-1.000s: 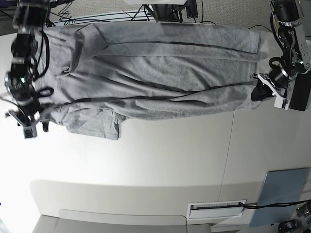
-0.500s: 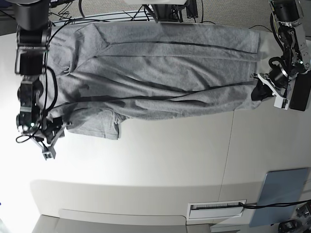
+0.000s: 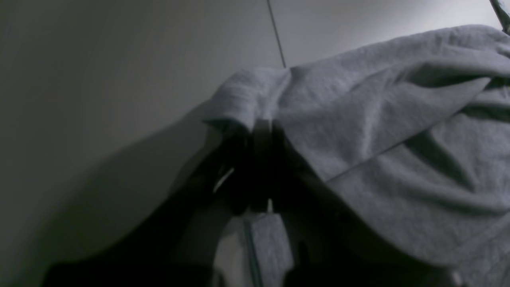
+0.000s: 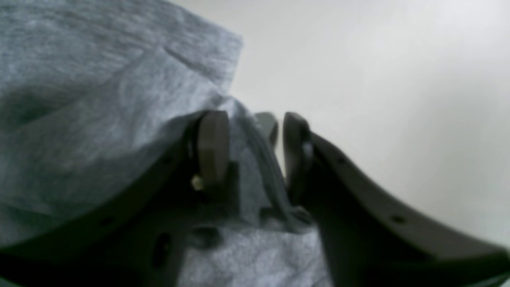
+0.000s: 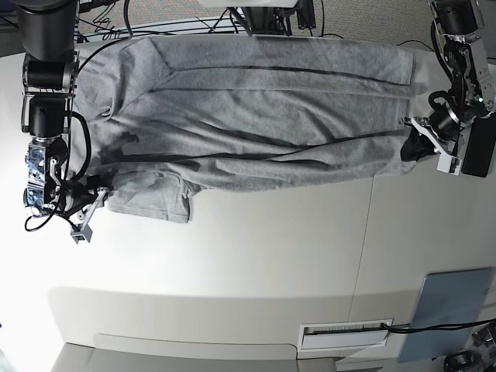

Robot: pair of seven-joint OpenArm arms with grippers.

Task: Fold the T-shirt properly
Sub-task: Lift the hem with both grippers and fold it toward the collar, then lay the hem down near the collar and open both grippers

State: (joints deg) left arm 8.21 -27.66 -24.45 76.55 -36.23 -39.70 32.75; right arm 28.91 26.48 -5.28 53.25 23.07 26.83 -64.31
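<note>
I had the left pincer (image 5: 416,144) clamped on the shirt (image 5: 256,116) hem; the right pincer (image 4: 249,151) straddled a sleeve fold, jaws apart, above the bench (image 5: 271,256).

T-shirt (image 5: 263,116) far edge in view near top; left tool (image 3: 261,135) tips buried in cloth.
</note>
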